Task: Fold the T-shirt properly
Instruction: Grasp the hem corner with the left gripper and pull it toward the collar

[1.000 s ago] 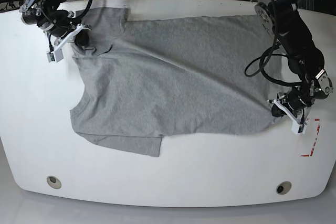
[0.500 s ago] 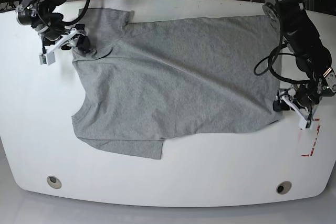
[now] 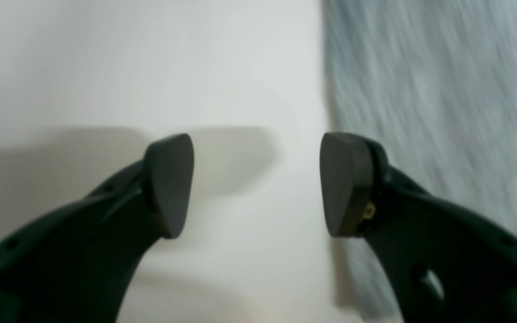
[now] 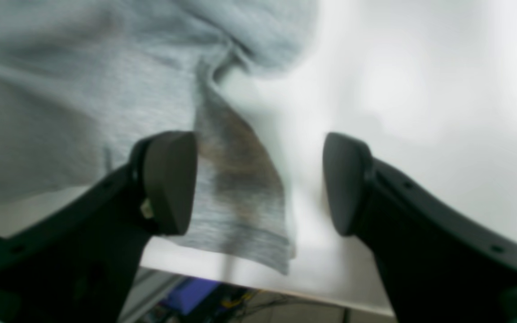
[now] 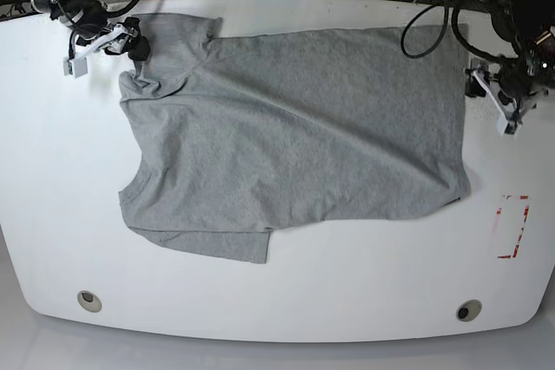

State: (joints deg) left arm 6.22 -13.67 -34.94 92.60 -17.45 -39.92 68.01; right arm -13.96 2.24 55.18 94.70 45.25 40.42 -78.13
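So the table is the big white thing here, and nearly all its middle is taken up by the shirt, spread out flat and plain grey side up, collar end toward the right gripper and hem end toward the left gripper. No lettering shows, so I guess the print is face down, which would suit a fold that ends print-out. It's laid out wide, I reckon, so both arms get an edge to work from. The far sleeve is rumpled just under the right gripper, and the near sleeve lies flat, well away from both. There are a few diagonal wrinkles across the body, nothing bad. Right gripper: jaws spread wide, nothing pinched, and in its wrist view a sleeve flap sits below the gap, near one finger; whether it touches is too blurry to tell. Left gripper: also spread wide and empty, hanging over bare table with the hem edge running just beside its shirt-side finger. Room-wise, there's a broad strip of bare table beyond the shirt on the near side, plenty to fold toward, while the far edge of the table is tight against the right gripper. Red tape sits on the table near the left gripper, clear of the cloth.
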